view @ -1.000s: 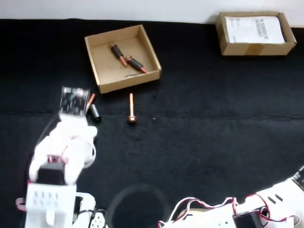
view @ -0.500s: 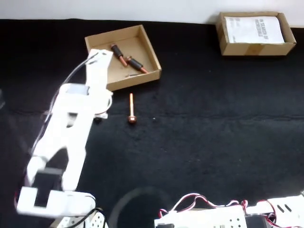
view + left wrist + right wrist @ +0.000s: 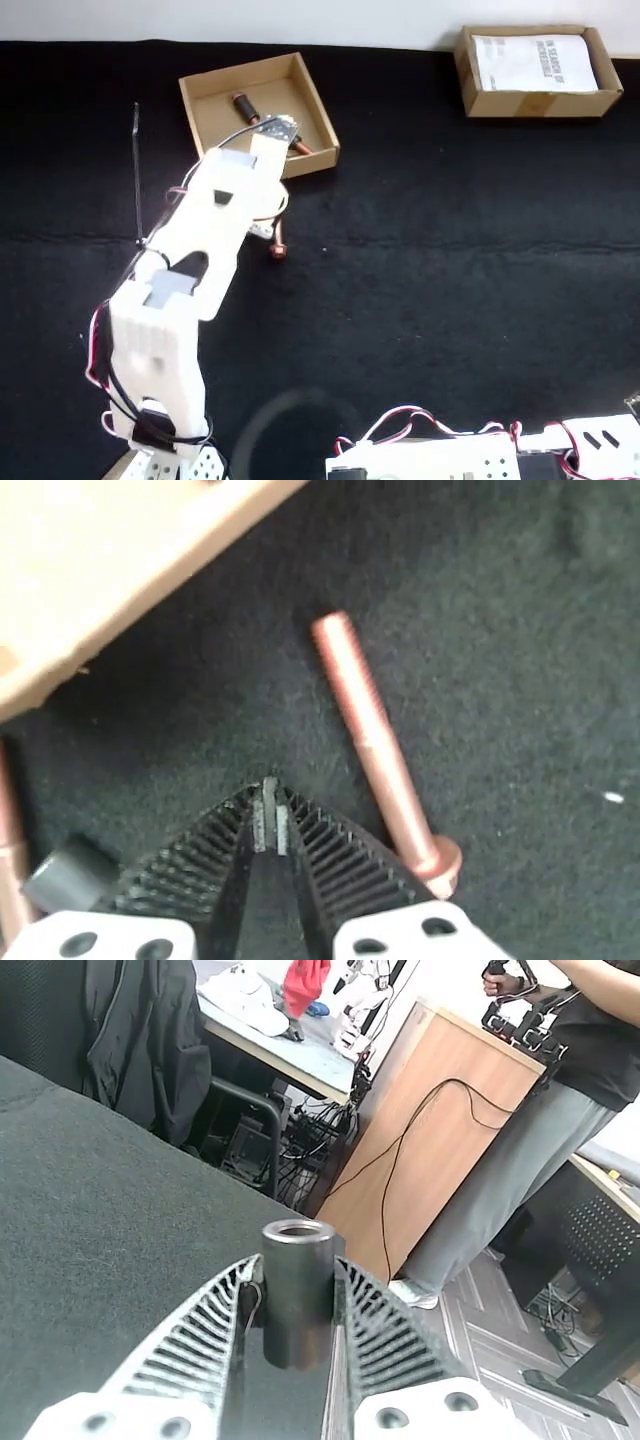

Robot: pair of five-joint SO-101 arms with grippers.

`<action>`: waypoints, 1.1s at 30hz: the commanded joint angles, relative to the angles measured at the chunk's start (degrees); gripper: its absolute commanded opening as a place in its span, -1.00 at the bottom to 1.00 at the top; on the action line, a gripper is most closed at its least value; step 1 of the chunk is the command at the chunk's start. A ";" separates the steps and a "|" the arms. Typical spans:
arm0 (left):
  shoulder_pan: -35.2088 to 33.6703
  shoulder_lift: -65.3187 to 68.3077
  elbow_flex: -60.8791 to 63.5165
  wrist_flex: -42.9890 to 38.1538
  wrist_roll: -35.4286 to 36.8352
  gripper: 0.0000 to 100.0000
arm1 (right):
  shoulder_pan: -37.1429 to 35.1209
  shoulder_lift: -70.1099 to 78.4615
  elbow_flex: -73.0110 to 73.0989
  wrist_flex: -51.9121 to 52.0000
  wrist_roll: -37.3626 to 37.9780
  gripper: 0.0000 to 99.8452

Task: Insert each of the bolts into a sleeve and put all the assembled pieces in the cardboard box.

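**Sleeve held ready, left arm poised beside the loose bolt**

Nearest the bases, by the near edge of the bench [image 3: 450,250], the right end effector [image 3: 297,1266] grips a grey sleeve [image 3: 298,1305] upright between its ribbed fingers. The open bore faces up, which I judge presents it for a bolt to drop in from above.

Farther out, the left arm stretches across the black cloth. The left end effector [image 3: 270,792] has its fingertips pressed together with nothing between them, hanging just above the cloth. Just beside it lies the loose bolt [image 3: 378,745], copper and flat on the bench, with its head toward the arms and its shank pointing at the cardboard box [image 3: 222,150]. With the fingers closed like this, they would have to part and straddle the shank before the bolt could be lifted.

On the other side of the fingers, outside the box, lies what looks like a sleeved bolt [image 3: 55,880]. It presumably waits to be carried in.

Beyond, the cardboard box holds one assembled piece [image 3: 245,104] in plain sight, and a second piece [image 3: 301,148] peeks out beside the arm's tip.

Farthest off, at the right corner, a second box [image 3: 535,103] holds a printed sheet.
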 commanded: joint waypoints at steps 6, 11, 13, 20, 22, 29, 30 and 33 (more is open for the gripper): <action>4.35 6.90 -14.90 10.99 -0.26 -0.98 | -1.98 -0.22 5.93 -2.24 0.97 -0.98; 10.95 7.08 -21.85 18.90 -0.44 -0.98 | -4.53 -0.22 5.93 -2.24 0.70 -0.98; 13.93 7.08 -24.84 21.71 -0.44 -0.98 | -4.79 -0.22 5.93 -2.24 0.62 -0.98; 21.93 7.52 -34.59 22.77 -0.26 -0.98 | -4.88 -0.22 7.16 -2.33 0.97 -0.98; 22.37 7.60 -36.79 20.31 -0.26 -0.98 | -4.88 -0.22 7.25 -2.33 0.97 -0.98; 18.15 7.25 -37.14 13.10 -0.79 -0.98 | -4.97 -0.22 7.25 -2.24 0.97 -0.98; 17.45 6.99 -37.23 14.07 -2.81 -0.97 | -4.97 -0.22 7.25 -2.24 0.97 -0.98; 15.43 6.99 -39.87 18.81 -18.64 -0.97 | -5.05 -0.22 7.25 -2.24 1.05 -0.98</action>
